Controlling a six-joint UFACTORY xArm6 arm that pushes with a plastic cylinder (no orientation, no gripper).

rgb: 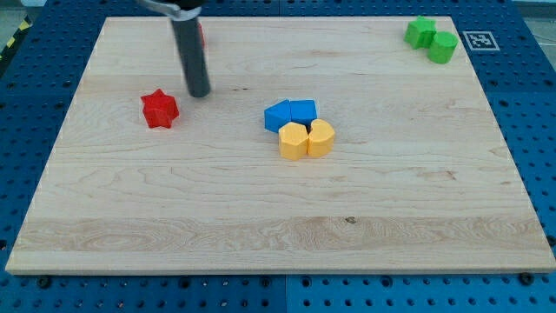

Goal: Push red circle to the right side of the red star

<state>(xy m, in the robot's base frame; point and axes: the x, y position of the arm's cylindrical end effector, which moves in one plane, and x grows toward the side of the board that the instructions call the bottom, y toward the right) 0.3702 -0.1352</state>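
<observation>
The red star [160, 109] lies on the wooden board [278, 217] at the view's left. My tip [200, 92] rests on the board just to the upper right of the star, a short gap from it. A sliver of red [201, 35] shows behind the rod near the board's top edge; it looks like the red circle, mostly hidden by the rod.
Two blue blocks [289, 114] and two yellow blocks [307, 139] sit bunched together at the board's middle. Two green blocks [432, 39] stand at the top right corner. A blue pegboard surface surrounds the board.
</observation>
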